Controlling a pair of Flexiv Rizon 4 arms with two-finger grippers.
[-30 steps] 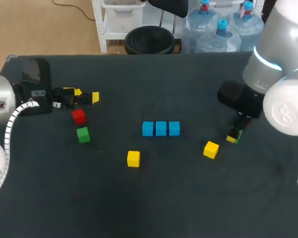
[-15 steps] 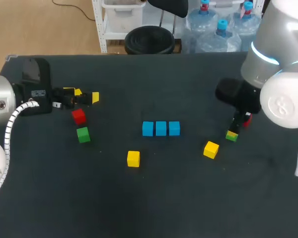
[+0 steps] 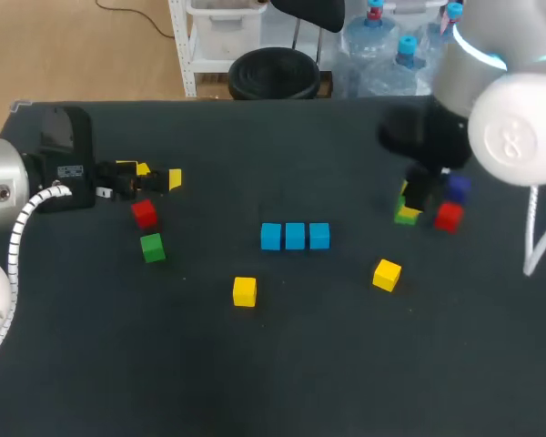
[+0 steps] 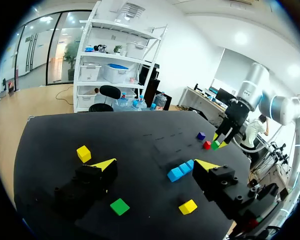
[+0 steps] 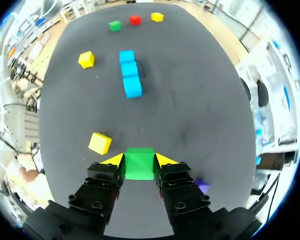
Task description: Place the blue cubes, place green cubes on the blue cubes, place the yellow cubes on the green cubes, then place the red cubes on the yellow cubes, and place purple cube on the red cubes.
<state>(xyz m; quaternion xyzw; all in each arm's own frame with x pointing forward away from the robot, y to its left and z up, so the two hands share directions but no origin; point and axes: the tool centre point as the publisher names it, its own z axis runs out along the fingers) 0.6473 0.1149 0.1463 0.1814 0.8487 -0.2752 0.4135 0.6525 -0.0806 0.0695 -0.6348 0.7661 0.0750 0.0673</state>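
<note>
A green cube [image 5: 139, 171] is clamped in the right gripper [image 5: 139, 160] above the table [image 3: 255, 373], at three o'clock of the blue cubes [image 3: 295, 236], presumably for stacking there. The left gripper [image 4: 155, 165] is spread, empty.

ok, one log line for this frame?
right tool shut on green cube | left tool open, empty | three blue cubes in row, nothing stacked
</note>
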